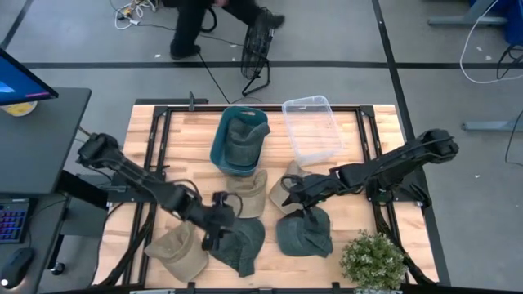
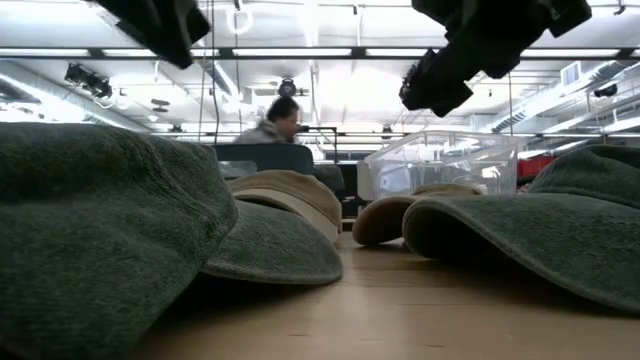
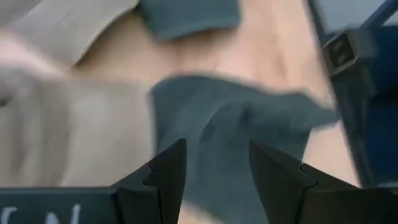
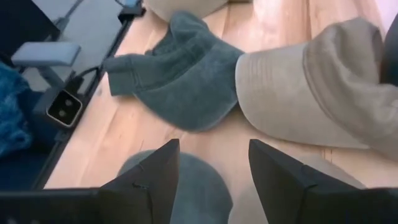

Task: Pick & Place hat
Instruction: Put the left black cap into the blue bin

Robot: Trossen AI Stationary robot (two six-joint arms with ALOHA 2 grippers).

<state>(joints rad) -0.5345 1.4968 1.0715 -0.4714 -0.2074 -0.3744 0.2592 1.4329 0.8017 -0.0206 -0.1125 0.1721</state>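
Observation:
Several hats lie on the wooden table [image 1: 359, 131]. One green hat [image 1: 242, 140] lies in a blue bin [image 1: 219, 151] at the far middle. Two tan hats [image 1: 250, 193] [image 1: 284, 186] lie at mid-table. Green hats lie near the front, one [image 1: 242, 245] at the left and one [image 1: 304, 234] at the right. A tan hat [image 1: 178, 251] lies at the front left. My left gripper [image 1: 216, 225] is open above the left green hat [image 3: 217, 124]. My right gripper [image 1: 291, 194] is open above the table between the right tan hat [image 4: 317, 93] and the right green hat [image 4: 186, 180].
A clear plastic tub [image 1: 314, 129] stands right of the blue bin. A potted plant [image 1: 373, 260] stands at the front right corner. A person [image 2: 272, 122] shows beyond the table's far edge. A desk with a monitor [image 1: 24, 86] is off the left side.

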